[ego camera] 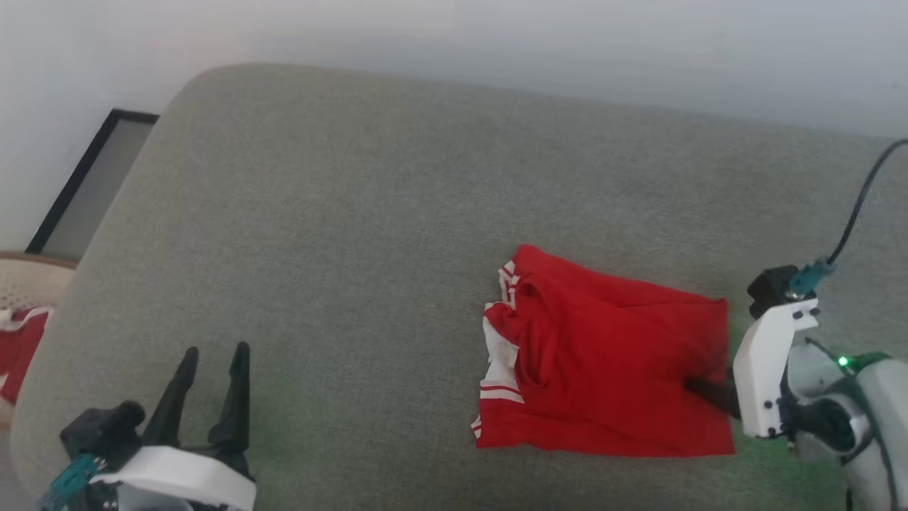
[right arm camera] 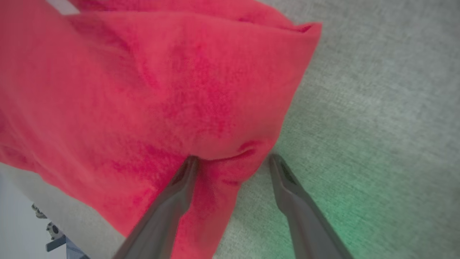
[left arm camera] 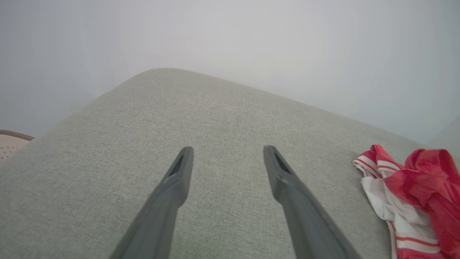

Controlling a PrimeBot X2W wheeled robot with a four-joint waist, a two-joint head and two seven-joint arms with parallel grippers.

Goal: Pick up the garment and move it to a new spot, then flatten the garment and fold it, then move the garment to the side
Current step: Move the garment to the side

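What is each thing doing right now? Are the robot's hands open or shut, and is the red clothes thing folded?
garment, lying roughly folded on the grey cushion, rumpled at its white striped end.
left hand, open, empty, above the grey cushion away from the garment.
right hand, open, fingers spread at the garment's edge, not clamped on it.

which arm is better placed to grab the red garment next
Right. The right gripper is open at the garment edge, one finger against the cloth; the left gripper hovers well apart over bare cushion.
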